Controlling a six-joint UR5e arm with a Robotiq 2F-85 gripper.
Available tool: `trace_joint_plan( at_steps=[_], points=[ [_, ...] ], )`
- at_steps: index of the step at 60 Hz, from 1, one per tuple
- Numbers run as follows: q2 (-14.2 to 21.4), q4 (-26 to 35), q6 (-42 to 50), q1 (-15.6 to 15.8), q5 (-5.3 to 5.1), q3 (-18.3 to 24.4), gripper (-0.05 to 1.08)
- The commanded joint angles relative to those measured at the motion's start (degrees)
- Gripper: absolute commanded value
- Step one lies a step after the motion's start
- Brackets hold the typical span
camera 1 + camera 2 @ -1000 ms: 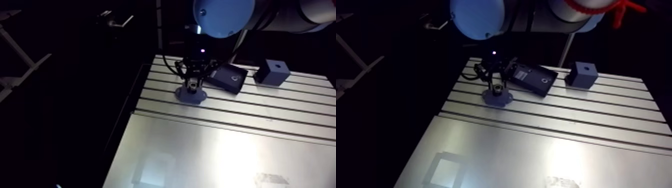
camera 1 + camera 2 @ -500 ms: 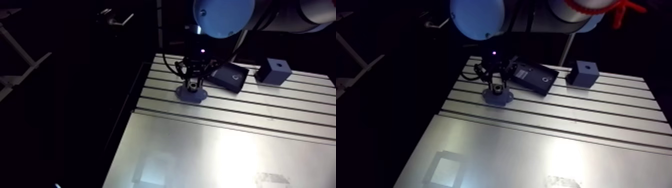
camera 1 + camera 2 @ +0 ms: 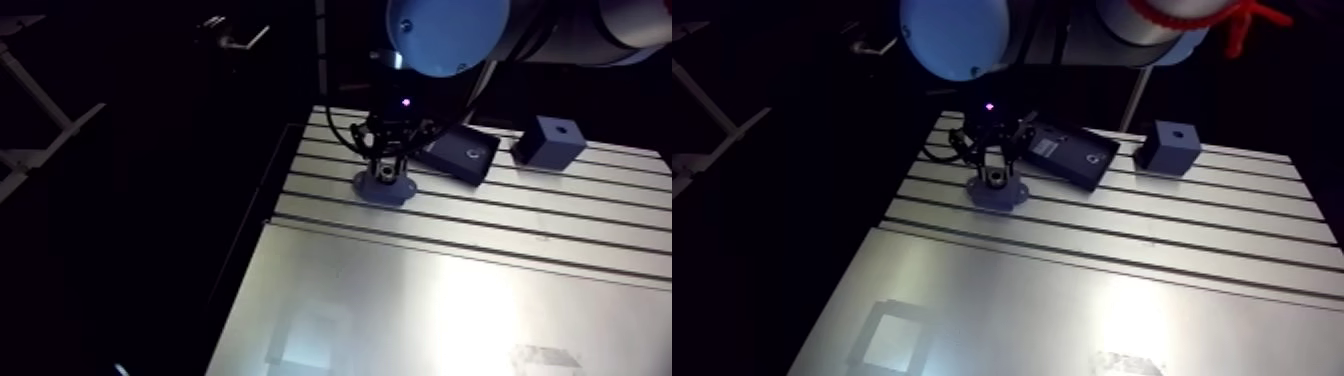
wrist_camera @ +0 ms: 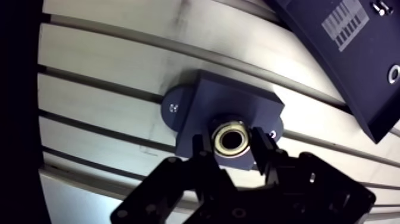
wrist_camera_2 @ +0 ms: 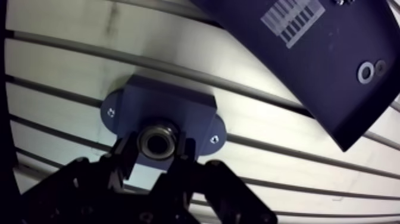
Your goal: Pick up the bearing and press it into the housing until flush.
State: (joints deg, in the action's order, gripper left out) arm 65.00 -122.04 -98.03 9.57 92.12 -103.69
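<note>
pointing straight down, gripper clamping bearing, over housing

I see a dark flat panel with a barcode label lying on the slotted table, and a blue block with a top hole near it.

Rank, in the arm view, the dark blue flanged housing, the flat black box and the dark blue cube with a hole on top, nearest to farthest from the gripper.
1. Dark blue flanged housing: directly under the gripper.
2. Flat black box: just beside the housing.
3. Dark blue cube: beyond the box, farthest.
</note>
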Motion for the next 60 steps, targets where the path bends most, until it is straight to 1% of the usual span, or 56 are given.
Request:
trace_joint_plan(
  at_steps=[1,60],
  points=[
    [-0.08,0.00,-0.01,0.02,0.04,-0.06,0.62],
    [-0.97,0.00,-0.10,-0.07,0.12,-0.06,0.62]
  ],
)
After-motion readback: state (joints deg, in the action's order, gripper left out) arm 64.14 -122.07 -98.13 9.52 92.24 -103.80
